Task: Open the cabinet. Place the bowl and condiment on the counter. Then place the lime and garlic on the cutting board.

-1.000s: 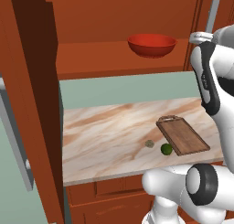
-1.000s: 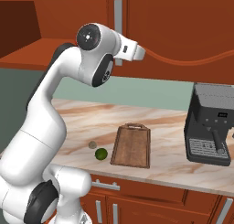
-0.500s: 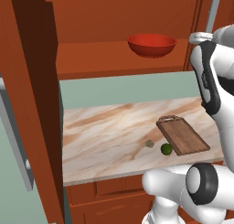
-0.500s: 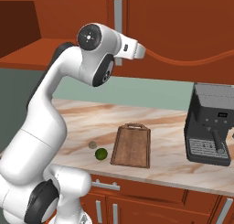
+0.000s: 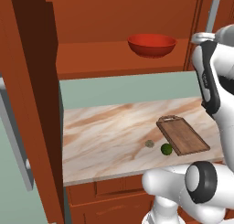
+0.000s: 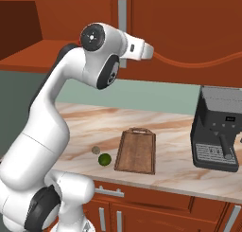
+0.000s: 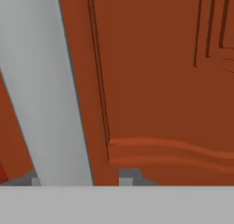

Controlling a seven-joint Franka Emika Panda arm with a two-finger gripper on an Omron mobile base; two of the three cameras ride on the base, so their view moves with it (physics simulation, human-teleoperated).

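I see the hand [image 7: 77,177] spread wide, fingertips [image 7: 129,176] either side of the cabinet [image 7: 160,81] door's grey handle [image 7: 50,90], grip not confirmed | bowl [image 5: 151,45] on cabinet shelf; condiment hidden | lime [image 5: 167,149], garlic [image 5: 149,143] near counter [image 5: 105,131] front edge, beside cutting board [image 5: 183,135] | coffee machine [image 6: 218,134] markings unreadable

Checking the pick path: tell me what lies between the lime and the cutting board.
Nothing: bare counter separates the lime from the cutting board in the right base view.
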